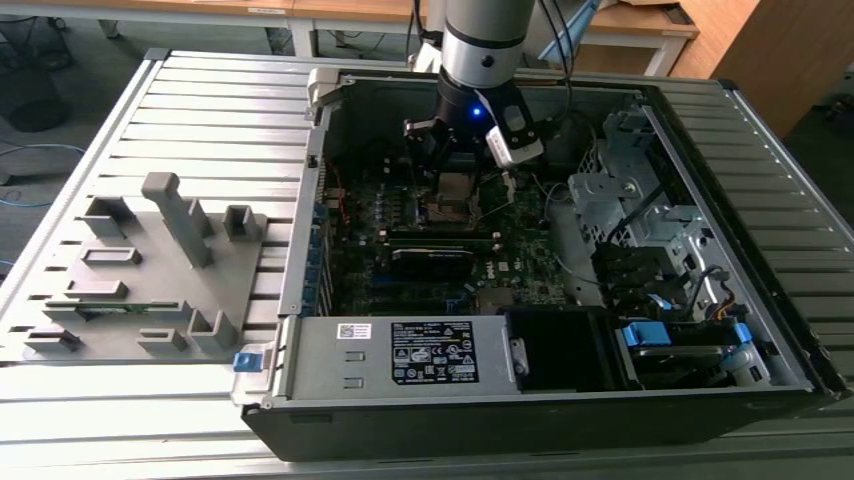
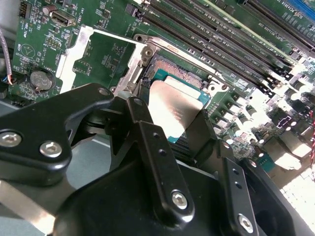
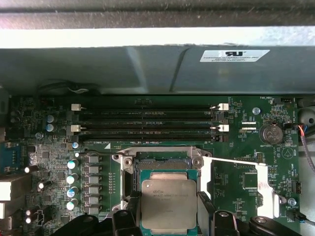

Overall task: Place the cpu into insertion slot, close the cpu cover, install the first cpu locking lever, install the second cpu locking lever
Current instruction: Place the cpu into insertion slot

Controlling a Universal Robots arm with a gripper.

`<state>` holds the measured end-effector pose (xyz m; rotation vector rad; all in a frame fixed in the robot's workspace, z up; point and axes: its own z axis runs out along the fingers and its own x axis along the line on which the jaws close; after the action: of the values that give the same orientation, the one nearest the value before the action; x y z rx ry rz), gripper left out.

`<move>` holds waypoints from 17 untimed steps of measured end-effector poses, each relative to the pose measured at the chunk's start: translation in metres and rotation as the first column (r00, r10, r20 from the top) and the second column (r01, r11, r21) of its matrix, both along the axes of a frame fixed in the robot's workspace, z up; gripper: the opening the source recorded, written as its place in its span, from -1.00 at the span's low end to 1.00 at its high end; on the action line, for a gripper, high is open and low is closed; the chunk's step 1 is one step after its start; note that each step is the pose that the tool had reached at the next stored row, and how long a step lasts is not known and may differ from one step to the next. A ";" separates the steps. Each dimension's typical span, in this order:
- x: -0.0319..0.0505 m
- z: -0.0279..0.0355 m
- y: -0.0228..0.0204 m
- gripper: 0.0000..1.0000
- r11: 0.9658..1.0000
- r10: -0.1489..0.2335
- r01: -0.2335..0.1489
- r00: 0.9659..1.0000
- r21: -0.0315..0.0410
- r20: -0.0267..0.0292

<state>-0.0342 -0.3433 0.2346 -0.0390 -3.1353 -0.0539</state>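
The arm [image 1: 483, 40] reaches down near-vertically from the far side of the scene, and its wrist [image 1: 470, 108] points the gripper [image 1: 457, 172] straight down. In both wrist views its two black fingers [image 2: 147, 132] [image 3: 132, 219] clamp opposite edges of the cpu [image 2: 174, 105] [image 3: 169, 204].

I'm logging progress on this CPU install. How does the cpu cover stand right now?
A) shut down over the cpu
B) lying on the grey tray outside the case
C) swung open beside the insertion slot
C: in the first wrist view the cpu cover is swung open to one side of the insertion slot, green board showing through its window, and the cpu shows its metal top uncovered.
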 end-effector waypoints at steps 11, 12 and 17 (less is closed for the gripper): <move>0.0000 -0.0007 0.0000 0.07 1.000 -0.006 0.006 1.000 0.000 0.000; 0.0000 -0.0009 0.0000 0.07 1.000 -0.011 0.011 1.000 0.000 0.000; 0.0000 -0.0017 0.0000 0.07 0.998 -0.068 0.068 0.998 0.000 0.000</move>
<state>-0.0342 -0.3433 0.2328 -0.1454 -3.1332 -0.0537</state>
